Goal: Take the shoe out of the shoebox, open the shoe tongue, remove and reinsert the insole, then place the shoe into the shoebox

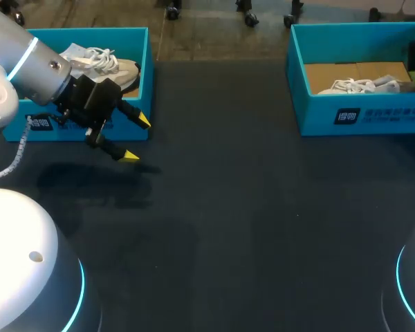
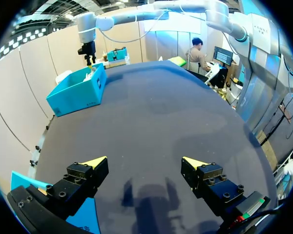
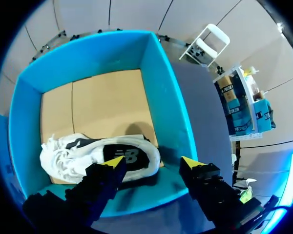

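Nearest to you, your left gripper [image 1: 136, 138] hangs over the dark table [image 1: 249, 228], just in front of the left shoebox [image 1: 90, 32]. Its jaws stand wide open and hold nothing. Inside that box, at the far left, lies a white shoe [image 1: 104, 61]. At the far right stands the right shoebox [image 1: 373, 114], and a second shoe [image 1: 353, 86], also white, lies on its cardboard floor. Your right gripper [image 3: 151, 162] hovers above this box, over one of its walls. Its jaws are wide open and empty, and the second shoe is below one finger. As I judge it, the task is at its very end. The second shoe has been handled and is back in the shoebox, so only drawing your arms away is left for you.
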Robot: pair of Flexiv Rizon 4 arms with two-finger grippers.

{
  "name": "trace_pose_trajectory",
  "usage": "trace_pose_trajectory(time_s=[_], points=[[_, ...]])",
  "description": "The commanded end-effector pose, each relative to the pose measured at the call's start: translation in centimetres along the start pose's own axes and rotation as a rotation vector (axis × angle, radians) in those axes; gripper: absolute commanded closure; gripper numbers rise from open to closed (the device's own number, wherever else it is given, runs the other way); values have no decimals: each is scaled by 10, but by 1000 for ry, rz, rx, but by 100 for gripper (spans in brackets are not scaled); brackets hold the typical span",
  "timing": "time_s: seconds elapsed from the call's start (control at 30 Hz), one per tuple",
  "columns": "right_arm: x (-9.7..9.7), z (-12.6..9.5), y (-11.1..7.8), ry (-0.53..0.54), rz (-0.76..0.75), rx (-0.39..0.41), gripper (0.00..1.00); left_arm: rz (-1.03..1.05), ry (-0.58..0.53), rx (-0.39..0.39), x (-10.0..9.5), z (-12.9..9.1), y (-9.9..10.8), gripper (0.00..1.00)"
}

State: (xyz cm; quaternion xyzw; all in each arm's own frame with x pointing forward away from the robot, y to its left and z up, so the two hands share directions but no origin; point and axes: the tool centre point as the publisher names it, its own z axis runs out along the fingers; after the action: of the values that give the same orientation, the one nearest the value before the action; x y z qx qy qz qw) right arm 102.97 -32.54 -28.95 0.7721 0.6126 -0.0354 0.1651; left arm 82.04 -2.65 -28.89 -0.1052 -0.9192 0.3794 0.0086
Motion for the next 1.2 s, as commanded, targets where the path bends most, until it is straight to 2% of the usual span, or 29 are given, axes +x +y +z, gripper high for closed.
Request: trace_pose_trajectory(time_s=[0.03, 0.17, 0.4, 0.5, 0.6, 0.73, 0.87, 0.93, 1.07, 1.2], points=[[1, -20, -9, 11, -5, -29, 23, 0, -1, -3, 1, 0, 0, 0], [8, -28, -10, 35, -4, -43, 13, 18, 4, -2, 1, -5, -1, 0], [19, -34, -13, 72, 1, -57, 9, 112, 46, -13, -6, -25, -3, 0], [22, -34, -15, 81, 1, -63, 0, 191, 60, -58, -15, -35, 0, 0], [23, -34, -15, 87, 2, -67, 0, 283, 95, -86, -22, -45, 3, 0], [25, -33, -17, 89, 1, -69, 0, 365, 98, -163, -34, -58, 11, 0], [25, -32, -19, 89, 7, -67, 0, 478, 143, -194, -44, -70, 18, 0], [26, -33, -19, 89, 7, -64, 0, 522, 135, -240, -51, -76, 22, 0], [26, -33, -20, 87, 5, -60, 0, 621, 174, -245, -56, -85, 25, 0], [28, -37, -21, 87, -1, -53, 0, 723, 293, -240, -60, -96, 31, 0]])
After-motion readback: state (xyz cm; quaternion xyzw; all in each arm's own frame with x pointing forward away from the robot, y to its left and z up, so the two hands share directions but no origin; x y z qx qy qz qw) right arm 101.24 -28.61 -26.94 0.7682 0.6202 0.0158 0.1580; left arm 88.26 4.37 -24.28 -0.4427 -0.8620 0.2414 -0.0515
